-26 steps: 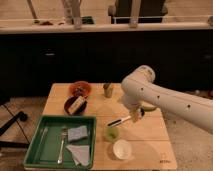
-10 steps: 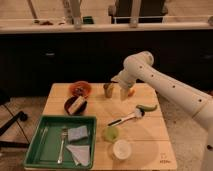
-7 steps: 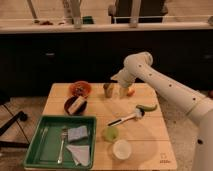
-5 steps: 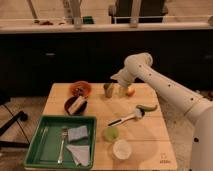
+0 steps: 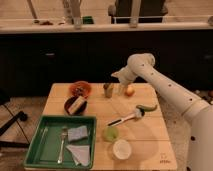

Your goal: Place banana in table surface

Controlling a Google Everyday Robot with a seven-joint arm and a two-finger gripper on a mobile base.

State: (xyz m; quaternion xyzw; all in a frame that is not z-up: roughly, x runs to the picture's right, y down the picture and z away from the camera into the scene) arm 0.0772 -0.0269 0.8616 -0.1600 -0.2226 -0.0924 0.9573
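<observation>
**Hovering open beside the metal cup**

The gripper (image 5: 120,82) hovers well above the far part of the worktop (image 5: 150,137), just right of the metal cup (image 5: 108,90). Its fingers stand apart and grip nothing that I can make out. Whether the slim pale shape between the metal cup and the round orange fruit (image 5: 130,90) is the fingers themselves or something apart from them cannot be told.

Nor can it be told whether anything is being placed at this moment. To move away safely, lift straight up from beside the metal cup with the fingers held wide, so that neither one touches the cup or the fruit. A sideways pull lower down could knock the cup or set the fruit rolling, since both sit close by.

Left of the metal cup is a red-orange bowl (image 5: 80,89), and in front of that a dark bowl (image 5: 75,105) with something pale in it. Well in front of the cup lie a black-handled utensil (image 5: 125,119), a green curved piece (image 5: 146,107), a small green cup (image 5: 111,133) and a white cup (image 5: 121,148). The green tray (image 5: 35,150), front-left of the cup, holds a fork (image 5: 63,142) and cloths. None of these blocks an upward lift.
</observation>
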